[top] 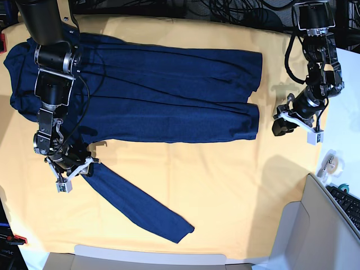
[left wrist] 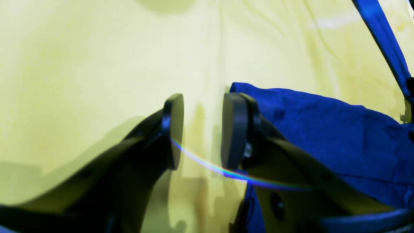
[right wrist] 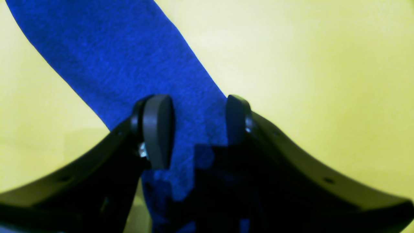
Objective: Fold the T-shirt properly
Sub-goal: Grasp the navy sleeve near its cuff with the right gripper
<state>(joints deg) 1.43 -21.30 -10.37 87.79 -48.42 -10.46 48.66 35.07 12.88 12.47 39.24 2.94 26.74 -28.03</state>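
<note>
The shirt (top: pixel 169 95) lay spread across the yellow cloth (top: pixel 225 185), one sleeve (top: pixel 138 208) trailing toward the near edge. The right gripper (right wrist: pixel 197 129) sat over that sleeve, jaws parted, not pinching it. The left gripper (left wrist: pixel 202 129) was open too, beside the shirt's hem.

The T-shirt (top: pixel 169 95) is plain dark navy without print, the cloth (top: pixel 236 191) beneath it yellow-orange, and both pincers' fingers (left wrist: pixel 173 129) black.
</note>
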